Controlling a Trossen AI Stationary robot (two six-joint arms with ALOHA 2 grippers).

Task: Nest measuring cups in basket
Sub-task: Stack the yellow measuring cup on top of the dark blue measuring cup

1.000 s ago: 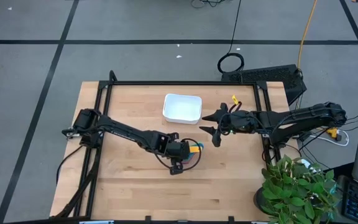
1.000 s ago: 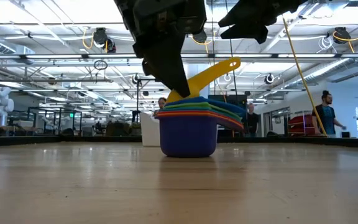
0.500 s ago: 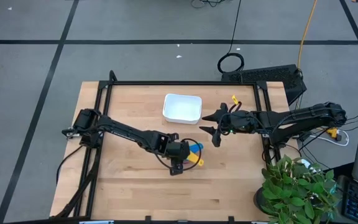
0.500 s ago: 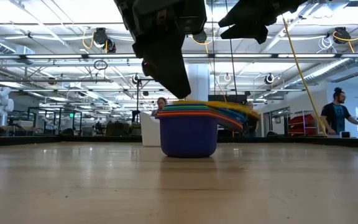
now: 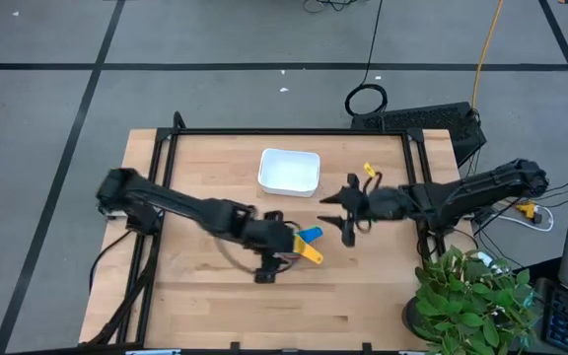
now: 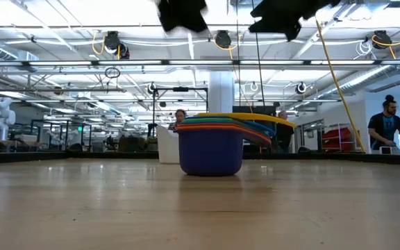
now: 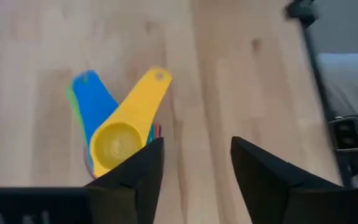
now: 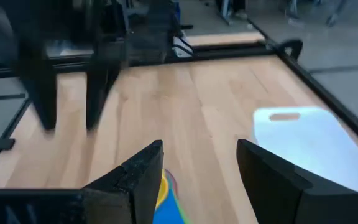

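Cups stack [image 5: 305, 247] nested on table [image 5: 205, 296], yellow on top, near of basket [image 5: 289, 171]; left gripper [image 7: 194, 171] above, released, empty; right gripper [image 5: 348, 210] to the right, fingers apart, empty.

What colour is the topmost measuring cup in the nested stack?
Yellow: the small yellow plastic measuring cup tops the stack, clearest in the left wrist view.

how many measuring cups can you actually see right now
About 6 colours show, all nested in one stack on the table: yellow cup topmost, then blue, green, orange, red, purple cup outermost. More may be hidden.
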